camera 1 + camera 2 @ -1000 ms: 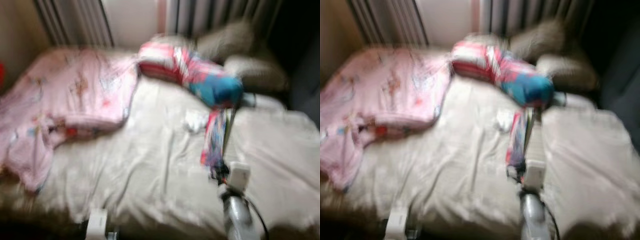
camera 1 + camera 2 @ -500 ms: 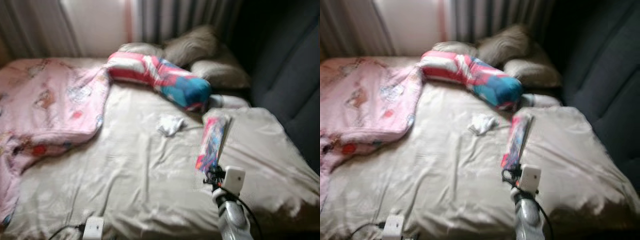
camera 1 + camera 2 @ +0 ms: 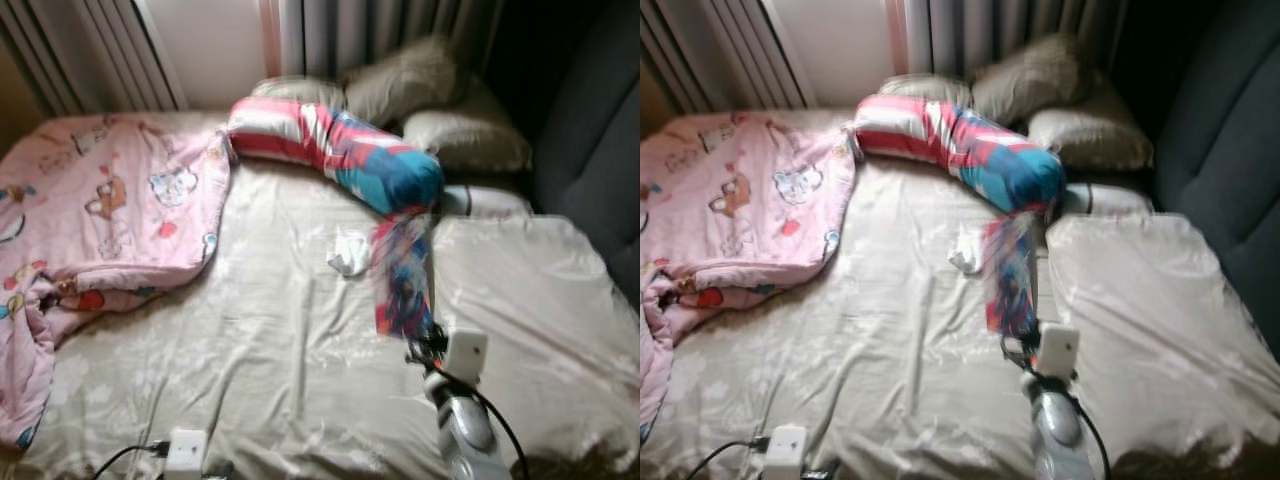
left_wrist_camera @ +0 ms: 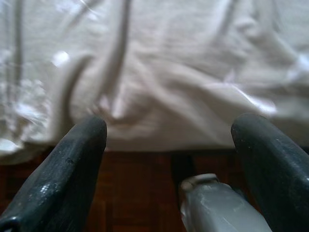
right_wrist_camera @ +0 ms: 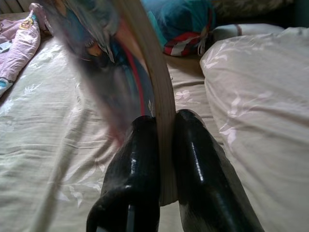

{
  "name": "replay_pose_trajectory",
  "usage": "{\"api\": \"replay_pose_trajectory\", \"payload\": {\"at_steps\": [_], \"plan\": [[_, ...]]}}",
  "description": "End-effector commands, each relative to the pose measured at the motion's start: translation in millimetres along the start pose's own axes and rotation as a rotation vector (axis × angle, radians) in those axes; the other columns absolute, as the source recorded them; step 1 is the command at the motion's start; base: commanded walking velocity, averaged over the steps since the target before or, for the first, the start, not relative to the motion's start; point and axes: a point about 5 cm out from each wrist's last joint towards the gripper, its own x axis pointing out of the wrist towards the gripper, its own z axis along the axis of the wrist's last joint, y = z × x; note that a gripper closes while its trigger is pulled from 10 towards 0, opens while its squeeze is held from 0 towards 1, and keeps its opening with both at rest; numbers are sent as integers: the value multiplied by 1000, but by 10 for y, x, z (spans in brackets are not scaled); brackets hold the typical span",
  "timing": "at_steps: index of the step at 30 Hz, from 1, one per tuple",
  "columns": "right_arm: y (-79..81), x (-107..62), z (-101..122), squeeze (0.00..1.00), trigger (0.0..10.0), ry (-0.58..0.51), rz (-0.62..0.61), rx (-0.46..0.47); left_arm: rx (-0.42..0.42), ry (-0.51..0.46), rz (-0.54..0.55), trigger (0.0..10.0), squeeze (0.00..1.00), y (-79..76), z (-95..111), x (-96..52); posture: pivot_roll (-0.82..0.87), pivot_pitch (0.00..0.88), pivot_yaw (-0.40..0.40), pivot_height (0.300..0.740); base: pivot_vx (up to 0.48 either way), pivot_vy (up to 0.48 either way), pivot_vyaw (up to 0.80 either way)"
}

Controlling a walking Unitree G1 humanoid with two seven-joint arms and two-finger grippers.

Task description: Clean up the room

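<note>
Mid pick-up: the right gripper (image 5: 164, 159), jaws clamped on the book (image 3: 402, 275) held above the bed (image 3: 250, 350) at centre-right, next needs a proper place for it; the left gripper (image 4: 169, 140) hangs spread and empty.

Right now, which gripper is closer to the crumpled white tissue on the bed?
The right. The right gripper holds a colourful book just beside the white tissue. The left gripper hangs at the bed's near edge, over the floor.
</note>
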Motion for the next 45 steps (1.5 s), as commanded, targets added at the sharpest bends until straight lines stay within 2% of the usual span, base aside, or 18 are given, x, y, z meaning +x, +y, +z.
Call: {"api": "replay_pose_trajectory", "payload": {"at_steps": [1,9,21,25,45], "plan": [[-2,15,56,0,10000,-32,0,-8,9,36,9,10000,0,50,-90,-30,-15,171,-6,729,0,0,0],[-20,13,34,0,10000,-16,-14,8,10,39,7,10000,0,48,-98,-32,-15,172,-6,729,0,0,0],[-12,8,30,0,10000,-17,3,-20,9,39,5,10000,0,43,-98,-32,-17,173,-4,729,0,0,0],[11,7,34,0,10000,-22,17,-27,8,41,4,10000,0,43,-99,-32,-16,172,-3,729,0,0,714],[11,7,30,0,10000,-20,6,1,10,41,-1,10000,0,36,-97,-30,-15,172,-3,729,0,0,0]]}}
